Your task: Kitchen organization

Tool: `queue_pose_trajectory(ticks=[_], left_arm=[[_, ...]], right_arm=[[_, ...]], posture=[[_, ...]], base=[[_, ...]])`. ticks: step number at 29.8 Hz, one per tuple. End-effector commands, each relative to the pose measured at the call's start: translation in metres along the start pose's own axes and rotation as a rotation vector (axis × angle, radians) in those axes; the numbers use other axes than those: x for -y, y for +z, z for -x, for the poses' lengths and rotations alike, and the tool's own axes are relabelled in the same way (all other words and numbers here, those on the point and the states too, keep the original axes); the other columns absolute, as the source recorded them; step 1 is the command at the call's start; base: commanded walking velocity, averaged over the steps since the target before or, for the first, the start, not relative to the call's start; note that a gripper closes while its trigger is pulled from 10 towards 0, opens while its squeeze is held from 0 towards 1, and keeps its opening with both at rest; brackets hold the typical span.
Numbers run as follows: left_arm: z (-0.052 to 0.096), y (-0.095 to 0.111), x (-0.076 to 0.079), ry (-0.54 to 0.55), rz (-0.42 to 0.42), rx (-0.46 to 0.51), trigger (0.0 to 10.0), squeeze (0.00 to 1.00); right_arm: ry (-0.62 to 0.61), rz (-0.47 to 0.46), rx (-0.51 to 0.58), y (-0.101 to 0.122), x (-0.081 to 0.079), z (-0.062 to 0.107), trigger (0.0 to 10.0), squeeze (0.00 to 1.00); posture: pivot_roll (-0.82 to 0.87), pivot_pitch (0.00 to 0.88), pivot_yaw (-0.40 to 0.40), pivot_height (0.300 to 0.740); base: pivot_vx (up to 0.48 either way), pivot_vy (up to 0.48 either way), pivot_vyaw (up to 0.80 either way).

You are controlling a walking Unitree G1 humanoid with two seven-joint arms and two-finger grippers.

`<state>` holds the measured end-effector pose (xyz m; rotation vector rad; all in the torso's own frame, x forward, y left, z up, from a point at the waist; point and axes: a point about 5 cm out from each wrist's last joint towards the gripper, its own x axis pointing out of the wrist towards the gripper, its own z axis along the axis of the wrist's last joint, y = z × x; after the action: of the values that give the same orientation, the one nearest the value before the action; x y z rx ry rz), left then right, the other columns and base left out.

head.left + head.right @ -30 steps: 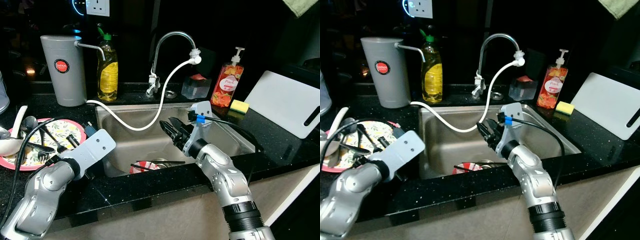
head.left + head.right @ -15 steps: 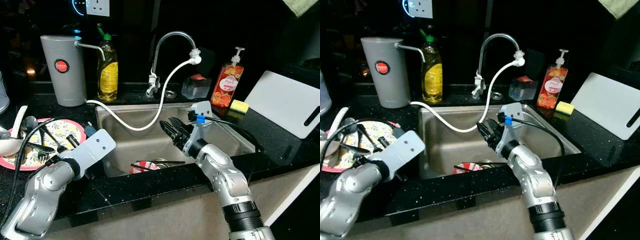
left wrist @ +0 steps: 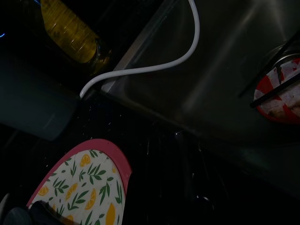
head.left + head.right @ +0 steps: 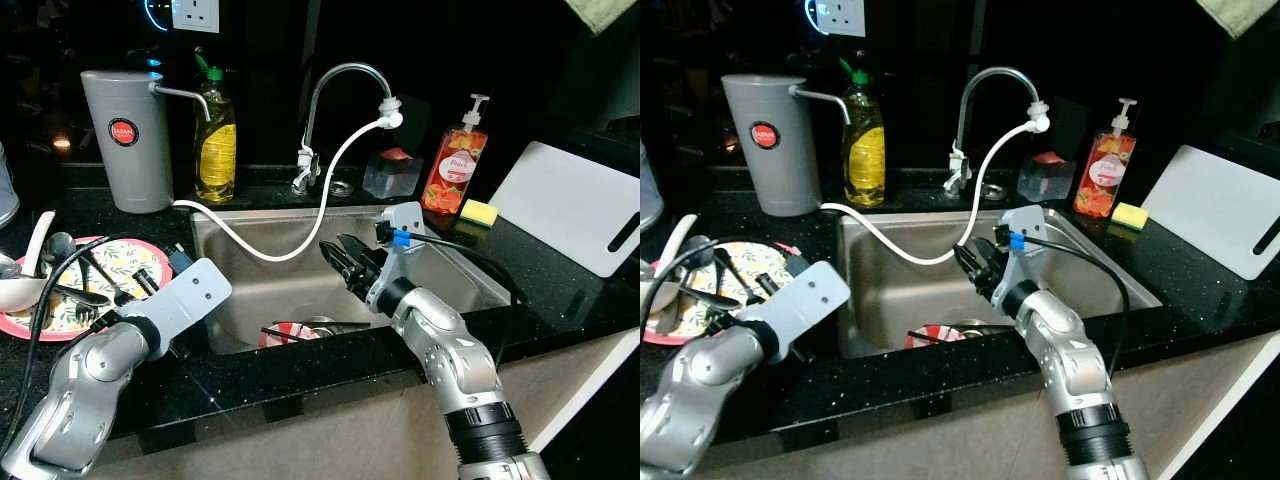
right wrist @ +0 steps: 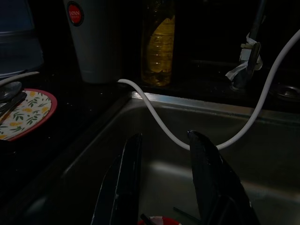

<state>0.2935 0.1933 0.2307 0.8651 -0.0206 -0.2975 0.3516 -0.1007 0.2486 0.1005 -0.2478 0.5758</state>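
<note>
Only readable bits: red round badge saying "JAPAN" on the grey canister (image 4: 126, 139) far left, plus "Peach" on the soap pump bottle (image 4: 454, 166) far right.

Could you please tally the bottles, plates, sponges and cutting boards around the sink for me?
Bottles: 2, yellow dish soap and red pump soap
Plates: 2, floral plate and red-and-white plate
Sponges: 1, yellow sponge
Cutting boards: 1, white board
Total: 6
</note>
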Motion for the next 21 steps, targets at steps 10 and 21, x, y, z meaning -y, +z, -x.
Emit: queue_pose_trajectory(ticks=[10, 21], left_arm=[[-0.0003, -0.005, 0.0067, -0.034, 0.015, -0.023, 10.0, 0.0], [-0.0007, -0.0049, 0.0069, -0.034, 0.015, -0.023, 10.0, 0.0]], right_arm=[[-0.019, 0.004, 0.012, 0.0027, 0.0054, 0.0031, 10.0, 0.0], [-0.017, 0.004, 0.011, 0.0026, 0.0054, 0.0026, 10.0, 0.0]], posture=[[0.09, 0.034, -0.112, 0.74], [0.1, 0.031, -0.115, 0.74]], base=[[0.0, 0.0, 0.0], [0.0, 0.0, 0.0]])
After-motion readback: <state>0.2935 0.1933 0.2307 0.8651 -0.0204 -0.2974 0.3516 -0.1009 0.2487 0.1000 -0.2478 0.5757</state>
